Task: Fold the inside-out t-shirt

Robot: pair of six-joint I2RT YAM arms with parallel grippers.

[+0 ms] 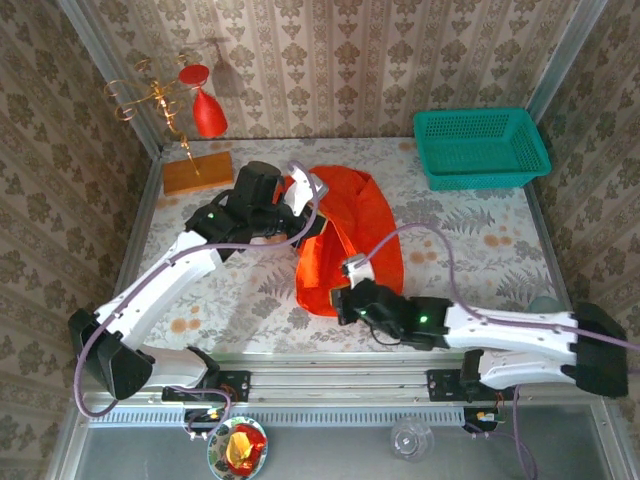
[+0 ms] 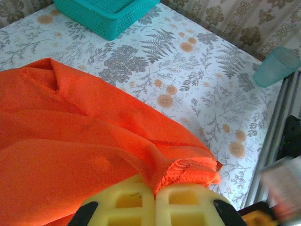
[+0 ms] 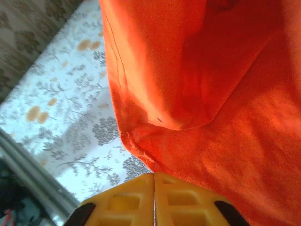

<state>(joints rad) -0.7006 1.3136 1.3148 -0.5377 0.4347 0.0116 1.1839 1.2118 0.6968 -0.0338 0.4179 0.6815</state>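
Top external view: inside-out t-shirt (image 1: 345,235) bunched in a long heap at centre frame on the patterned table (image 1: 470,240), running from upper centre down to lower centre. Not flat; no tidy fold visible. At the heap's upper-left edge, left gripper (image 1: 303,212); at its lower end, right gripper (image 1: 345,295).

Left wrist view: yellow fingers (image 2: 122,205) pressed together at bottom of frame. Crumpled hem pinched between them, poking out to the right. Rest of the cloth draped across the left half of frame.

Right wrist view: fingers (image 3: 122,200) closed tip to tip at bottom centre, with the cloth edge running behind the tips. Judged closed on nothing, in front of the hem. Cloth appears lifted off the table at right of frame, with a shadow beneath.

Step in hand, as judged: one-point hold, by the left gripper only, for spreading it out or for carrying one end over. Early in the task; garment not yet laid out.

Next move calls for:
- opening the right gripper to take hold of the cloth;
- both pinches firm, since thin cloth is likely to slip;
- clearance from teal basket (image 1: 480,148) at upper right and wooden block (image 1: 197,173) at upper left.
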